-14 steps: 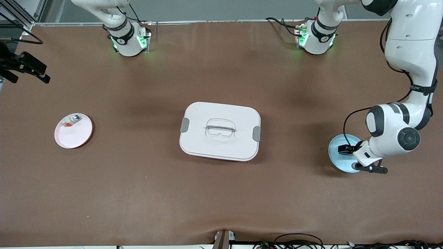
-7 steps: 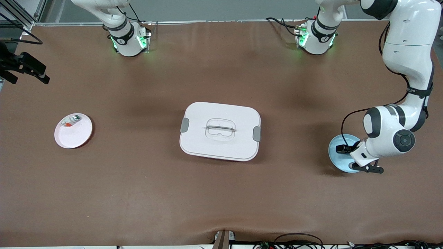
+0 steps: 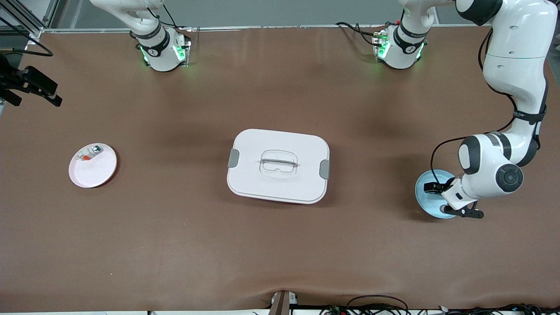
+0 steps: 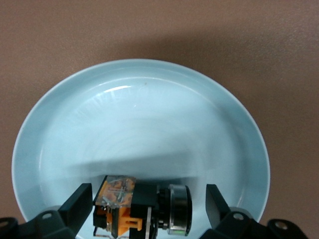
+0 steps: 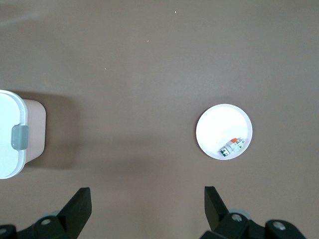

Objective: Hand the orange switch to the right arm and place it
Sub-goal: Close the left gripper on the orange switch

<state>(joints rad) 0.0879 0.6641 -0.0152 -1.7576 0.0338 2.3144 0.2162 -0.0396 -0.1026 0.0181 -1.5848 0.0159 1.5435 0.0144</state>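
Left claw (image 4: pixel 144 209) low over the blue plate (image 4: pixel 60 114), fingers (image 4: pixel 77 204) spread wide to straddle the switch (image 4: pixel 142 209), likely in readiness for a pinch. Switch lying on its side in the plate, between those fingers, not yet gripped. Right claw (image 5: pixel 144 209) waiting high over bare tabletop (image 5: pixel 124 59), fingers apart, presumably for the handover.

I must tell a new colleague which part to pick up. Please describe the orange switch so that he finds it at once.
Look to the left arm's end of the table, at the pale blue plate. The switch lies in it, between the open fingers of the left gripper. It has a silvery round head, a black square body and an orange rear block, unlike the whitish part in the white plate.
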